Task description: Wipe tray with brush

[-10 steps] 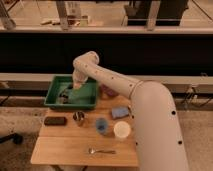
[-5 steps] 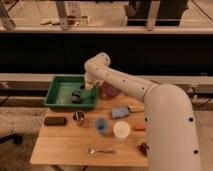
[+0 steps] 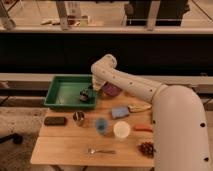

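Observation:
The green tray (image 3: 64,91) sits at the back left of the wooden table. My white arm reaches in from the right and bends down into it. The gripper (image 3: 87,93) hangs low over the tray's right side, shut on the small dark brush (image 3: 84,96), whose head rests on or just above the tray floor. The wrist hides the brush handle.
A purple bowl (image 3: 112,90) stands right of the tray. In front lie a black block (image 3: 55,120), a metal cup (image 3: 78,118), a blue cup (image 3: 101,125), a white cup (image 3: 121,130), a spoon (image 3: 100,150), a blue sponge (image 3: 120,111), a banana (image 3: 139,107) and grapes (image 3: 146,148).
The gripper has swept to the right across the tray floor with the brush, from the tray's middle to its right side.

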